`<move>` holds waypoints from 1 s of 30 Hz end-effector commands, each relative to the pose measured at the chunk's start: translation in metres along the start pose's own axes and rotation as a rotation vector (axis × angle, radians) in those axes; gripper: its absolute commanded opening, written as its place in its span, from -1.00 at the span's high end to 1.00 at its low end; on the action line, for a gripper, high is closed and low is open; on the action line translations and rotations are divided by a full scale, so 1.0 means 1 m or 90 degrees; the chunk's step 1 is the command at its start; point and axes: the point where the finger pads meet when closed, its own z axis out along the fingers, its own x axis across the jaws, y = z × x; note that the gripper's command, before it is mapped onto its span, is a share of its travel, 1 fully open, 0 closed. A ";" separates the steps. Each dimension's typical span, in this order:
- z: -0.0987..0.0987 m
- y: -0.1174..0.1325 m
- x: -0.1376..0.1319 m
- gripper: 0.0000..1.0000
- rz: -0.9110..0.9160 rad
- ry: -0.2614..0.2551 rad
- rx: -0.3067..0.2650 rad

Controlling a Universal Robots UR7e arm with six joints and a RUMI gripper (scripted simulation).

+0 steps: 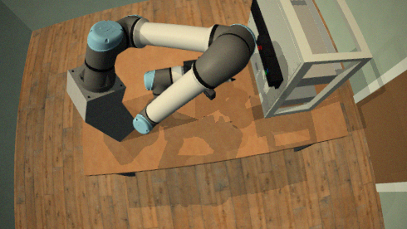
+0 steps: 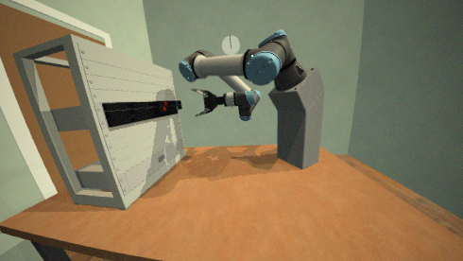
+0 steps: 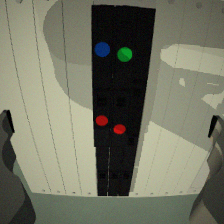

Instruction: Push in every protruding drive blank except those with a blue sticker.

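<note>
From the top, the rack (image 1: 306, 58) (image 2: 96, 151) (image 3: 40, 170) stood at the far end of the table (image 1: 174, 159) (image 2: 265, 203), its front turned to the arm (image 1: 178, 35) (image 2: 219, 66), so a straight push could reach the blanks. The arm was folded back on itself, probably to bring the wrist level with the black strip (image 1: 270, 62) (image 2: 137, 113) (image 3: 122, 85).

In the exterior view, the strip crossed the rack's front, and one end seemed to jut out. The gripper (image 2: 197, 102) (image 3: 112, 114) faced it from a short way off, fingers wide apart and holding nothing. Spread like that, it would likely press unevenly; closing first would give a narrower pusher. As the rack was loose, a hard or high push might tip or slide it.

In the wrist view, the blue sticker (image 3: 102, 49) sat beside a green one (image 3: 124, 54), with two red ones (image 3: 101, 120) lower down. The blue marked the blank to spare. Which others stuck out, I could not tell.
</note>
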 end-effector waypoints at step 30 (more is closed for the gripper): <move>0.065 -0.023 0.003 -1.00 -0.001 -0.002 0.005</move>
